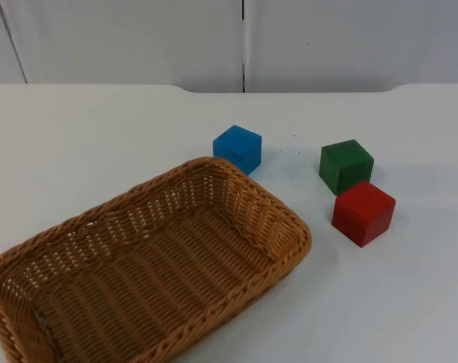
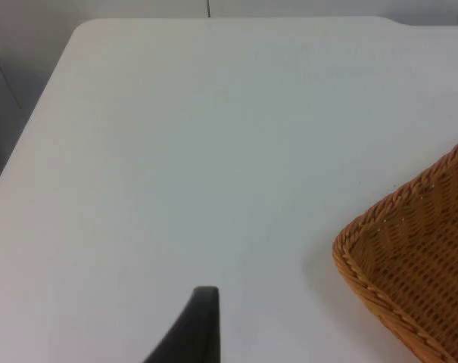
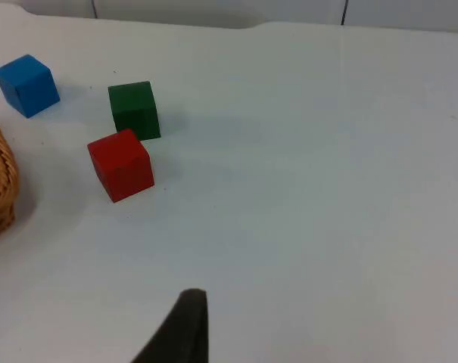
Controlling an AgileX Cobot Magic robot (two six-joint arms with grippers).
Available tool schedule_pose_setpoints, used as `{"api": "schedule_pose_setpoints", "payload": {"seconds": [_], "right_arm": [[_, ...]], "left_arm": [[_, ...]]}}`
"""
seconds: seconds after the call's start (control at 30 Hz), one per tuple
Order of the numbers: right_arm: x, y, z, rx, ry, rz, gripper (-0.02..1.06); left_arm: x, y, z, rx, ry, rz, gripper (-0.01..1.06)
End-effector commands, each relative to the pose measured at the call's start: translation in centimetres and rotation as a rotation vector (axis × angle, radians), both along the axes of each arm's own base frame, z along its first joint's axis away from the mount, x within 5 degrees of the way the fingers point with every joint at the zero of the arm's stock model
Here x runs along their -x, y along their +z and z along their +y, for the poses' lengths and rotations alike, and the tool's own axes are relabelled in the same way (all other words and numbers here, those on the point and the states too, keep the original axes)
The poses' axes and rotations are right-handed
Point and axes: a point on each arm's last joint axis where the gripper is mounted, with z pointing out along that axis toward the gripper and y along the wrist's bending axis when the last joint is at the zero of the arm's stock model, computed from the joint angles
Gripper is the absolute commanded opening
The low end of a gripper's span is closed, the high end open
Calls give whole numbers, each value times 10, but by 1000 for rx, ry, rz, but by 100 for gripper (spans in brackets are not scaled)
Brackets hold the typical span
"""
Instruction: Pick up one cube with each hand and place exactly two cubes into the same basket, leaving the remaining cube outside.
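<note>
Your blue cube, green cube and red cube are sitting outside the wicker basket; I cannot tell either gripper's finger state.

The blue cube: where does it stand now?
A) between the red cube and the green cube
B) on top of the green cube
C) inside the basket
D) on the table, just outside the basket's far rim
D: the blue cube stands on the white table just beyond the empty basket rim, apart from the green cube and red cube.
</note>
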Motion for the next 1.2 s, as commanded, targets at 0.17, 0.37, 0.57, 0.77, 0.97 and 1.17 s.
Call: {"api": "schedule_pose_setpoints", "payload": {"seconds": [0.17,0.37,0.57,0.77,0.97,1.17], "right_arm": [[-14,13,1,-3,-5,11,105],[-34,28,2,-9,-5,15,105],[-58,44,3,-9,-6,34,105],[-75,55,4,-9,-8,39,105],[-90,70,5,-8,-8,58,105],[-102,80,5,-10,-9,23,105]], "left_arm": [[0,-1,0,6,-1,-1,105],[1,4,0,5,-1,-29,105],[0,11,-1,12,-6,-64,105],[-14,16,0,18,-5,-63,105],[-34,20,0,45,-10,-41,105],[-55,26,-2,114,-24,-53,105]]}}
